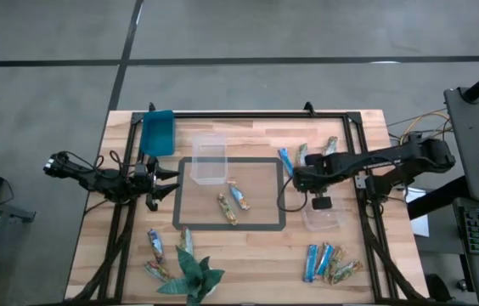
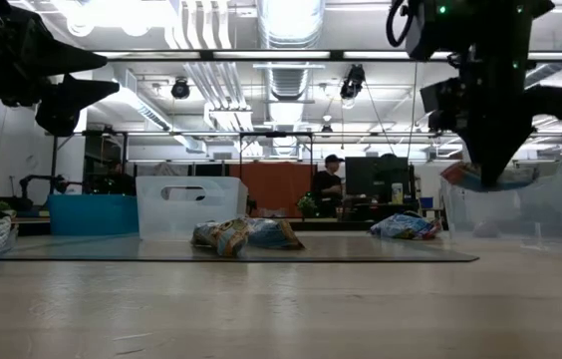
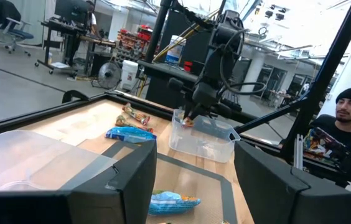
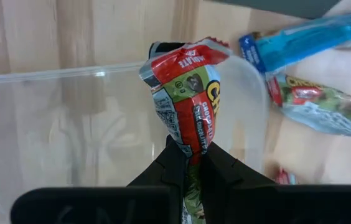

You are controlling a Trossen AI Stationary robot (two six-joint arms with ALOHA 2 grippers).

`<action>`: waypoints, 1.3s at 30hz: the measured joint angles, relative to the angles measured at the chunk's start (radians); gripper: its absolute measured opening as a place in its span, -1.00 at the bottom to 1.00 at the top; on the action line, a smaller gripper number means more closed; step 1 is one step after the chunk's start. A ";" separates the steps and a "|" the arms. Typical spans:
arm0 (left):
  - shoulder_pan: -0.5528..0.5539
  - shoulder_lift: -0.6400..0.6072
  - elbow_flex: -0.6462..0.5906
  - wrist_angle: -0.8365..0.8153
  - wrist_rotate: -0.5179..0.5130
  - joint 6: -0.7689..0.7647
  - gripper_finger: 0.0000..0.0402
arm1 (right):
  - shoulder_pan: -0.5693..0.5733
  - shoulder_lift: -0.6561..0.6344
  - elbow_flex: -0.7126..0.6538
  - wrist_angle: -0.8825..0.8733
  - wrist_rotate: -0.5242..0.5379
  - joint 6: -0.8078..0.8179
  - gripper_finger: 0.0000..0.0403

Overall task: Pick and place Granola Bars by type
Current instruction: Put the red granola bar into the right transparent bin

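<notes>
We grip one red-green bar [image 4: 187, 99] in right gripper [image 4: 187, 163] over a tub [image 4: 70, 124]; approx. all other bars unsorted; left gripper [image 1: 165, 182] open.

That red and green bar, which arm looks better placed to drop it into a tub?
The right arm. Its claw is shut on the red and green bar above a clear tub. The left claw hangs open and empty across the table.

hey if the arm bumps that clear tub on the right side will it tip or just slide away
Probably slide rather than tip: the clear tub looks low and wide. It seems thin-walled and empty, so likely light enough to skid on the table. The right end effector holds a red-and-green bar over it.
</notes>
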 joint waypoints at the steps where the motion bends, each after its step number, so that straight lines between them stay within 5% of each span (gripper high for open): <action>1: 0.000 0.000 0.000 0.000 0.000 0.000 -0.02 | 0.001 0.005 -0.010 0.011 0.000 0.002 -0.91; 30: 0.000 0.000 0.000 0.000 0.000 0.000 -0.02 | 0.001 0.030 -0.134 0.159 -0.040 -0.029 -0.91; 39: 0.000 0.000 0.000 0.000 0.000 0.000 -0.02 | 0.001 0.030 -0.134 0.158 -0.040 -0.028 -0.68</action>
